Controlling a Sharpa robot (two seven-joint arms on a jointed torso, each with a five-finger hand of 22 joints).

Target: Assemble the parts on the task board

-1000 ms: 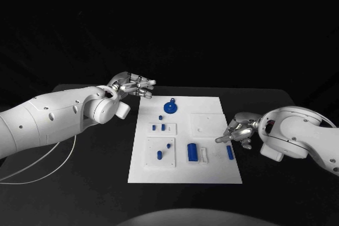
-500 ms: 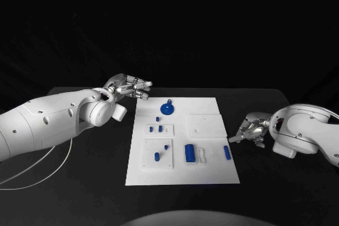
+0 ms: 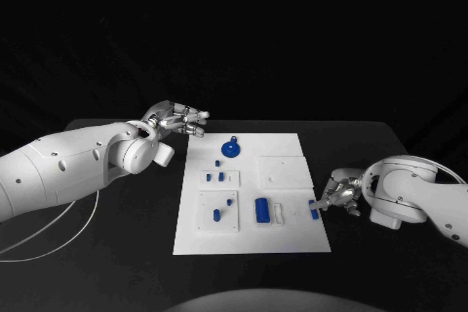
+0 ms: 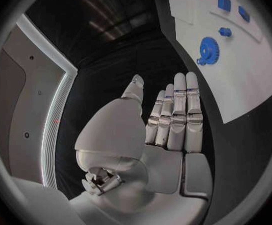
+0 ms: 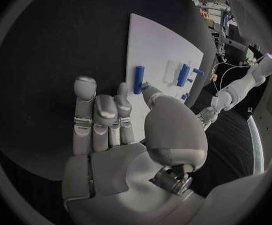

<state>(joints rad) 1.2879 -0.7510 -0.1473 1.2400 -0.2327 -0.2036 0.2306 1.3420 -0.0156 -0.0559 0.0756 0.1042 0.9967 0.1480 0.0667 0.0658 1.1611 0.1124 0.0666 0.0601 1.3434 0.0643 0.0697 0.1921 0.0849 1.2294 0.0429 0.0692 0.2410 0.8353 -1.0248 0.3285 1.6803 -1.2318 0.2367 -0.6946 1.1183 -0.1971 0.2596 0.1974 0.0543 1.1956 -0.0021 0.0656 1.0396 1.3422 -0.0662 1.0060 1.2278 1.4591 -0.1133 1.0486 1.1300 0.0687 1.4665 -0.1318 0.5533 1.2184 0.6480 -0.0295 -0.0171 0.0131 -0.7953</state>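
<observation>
1. Task board (image 3: 283, 241): white plate, centre of the black worktop (image 3: 117, 258) in the head view, long side running away from the camera.
2. Parts on the board: blue gear-like disc (image 3: 231, 148) near the upper left corner of the plate; two small blue pegs (image 3: 220, 177) in a raised white block just below it; two more small blue pieces (image 3: 223, 210) on a second white block at lower left of the plate; an upright-looking blue cylinder (image 3: 262, 210) at lower centre, just beside a white slotted strip (image 3: 279, 214); a short blue bar (image 3: 314, 210) at the plate's right edge.
3. Right hand (image 3: 337, 191): right of centre in the head view, just off the board's right edge. Thumb tip reaches down to the blue bar; whether it touches it or the hand pinches it, cannot tell from here.
4. Right wrist view: right hand (image 5: 120, 135) seen from behind, fingers curled in beside the board, thumb tip beside the blue bar (image 5: 138, 79). Contact unclear; grip state cannot be told.
5. Left hand (image 3: 181, 119): upper left of centre in the head view, above the worktop, off the board's upper left corner, near the gear disc but apart from it.
6. Left wrist view: left hand (image 4: 167, 130) flat, fingers straight and side by side, thumb out, holding nothing. Gear disc (image 4: 208, 49) lies beyond the fingertips on the board, well apart.
</observation>
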